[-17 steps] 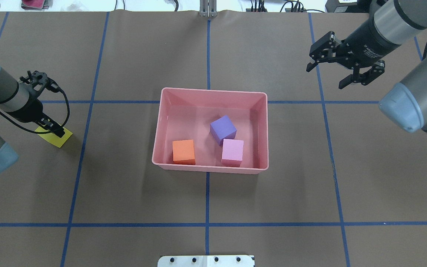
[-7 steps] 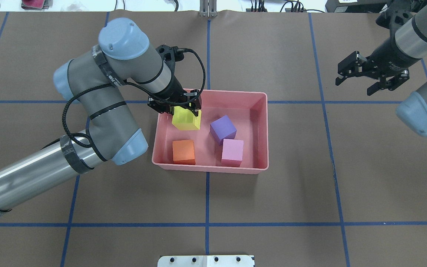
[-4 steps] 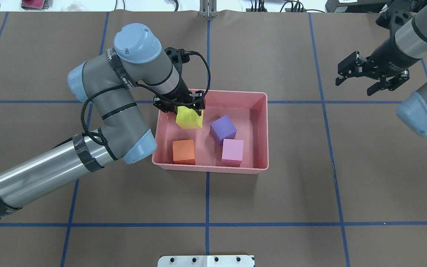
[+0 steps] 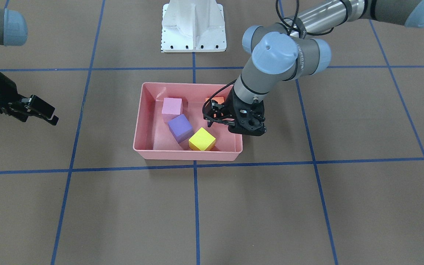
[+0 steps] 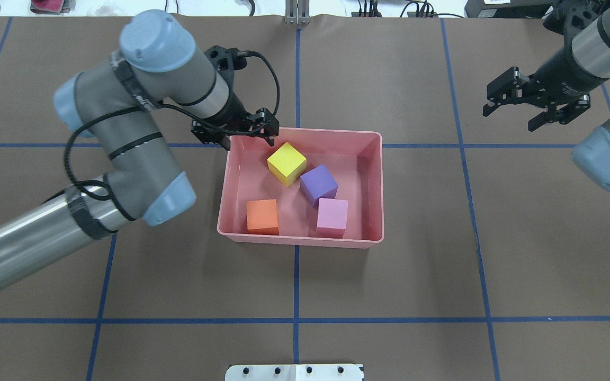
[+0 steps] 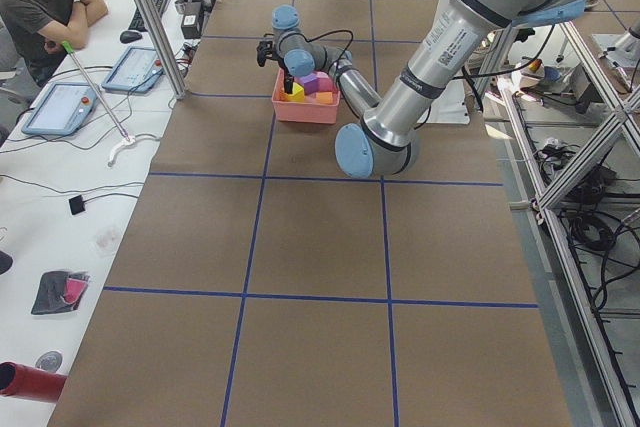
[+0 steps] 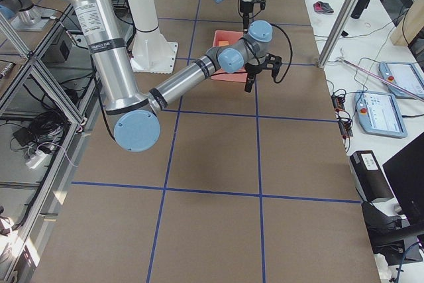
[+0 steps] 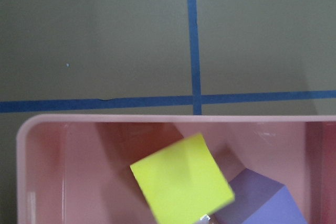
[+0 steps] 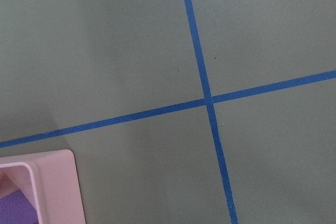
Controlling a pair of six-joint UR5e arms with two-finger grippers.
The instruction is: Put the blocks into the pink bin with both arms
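Observation:
The pink bin [image 5: 305,132] sits mid-table and holds all the blocks: yellow [image 5: 286,163], purple [image 5: 319,184], light pink [image 5: 332,217] and orange [image 5: 262,216]. The yellow block lies turned, next to the purple one. My left gripper [image 5: 248,139] is open and empty, above the bin's far-left corner. My right gripper [image 5: 511,117] is open and empty, well off to the bin's far right. In the front view the bin [image 4: 188,158] shows the yellow block [image 4: 201,139] and the purple block [image 4: 180,127]; the orange one [image 4: 217,99] is partly hidden behind the left gripper [image 4: 221,123]. The left wrist view shows the yellow block [image 8: 181,179] below.
The table is brown paper with a grid of blue tape lines. The white pedestal base [image 4: 193,25] stands on the robot's side of the bin. A person [image 6: 40,2] sits at a side desk with tablets beyond the table's far edge.
The left gripper carried the yellow block from the table's left into the bin, let it go and pulled back up toward the far-left corner. The right gripper drew back to the right.

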